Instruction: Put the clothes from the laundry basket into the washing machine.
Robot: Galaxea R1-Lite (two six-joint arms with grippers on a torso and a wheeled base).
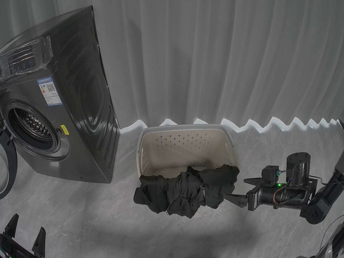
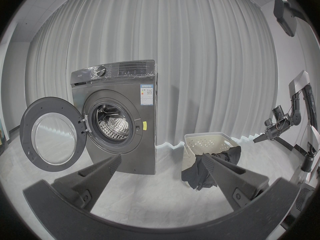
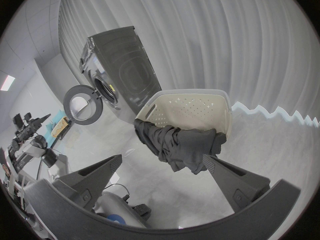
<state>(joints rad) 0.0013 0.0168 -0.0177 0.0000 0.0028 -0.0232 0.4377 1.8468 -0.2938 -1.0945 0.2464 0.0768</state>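
Observation:
A white laundry basket stands on the floor in the middle. Dark clothes hang bunched over its near rim, seen too in the right wrist view as clothes on the basket. The grey washing machine stands to the left with its round door swung open and its drum bare. My right gripper is open, level with the clothes' right end and a little apart from it. My left gripper is open and low at the near left, holding nothing.
A pleated white curtain closes off the back. Grey floor lies bare between the machine and the basket. The open door juts out at the far left edge. A desk with equipment stands farther off in the room.

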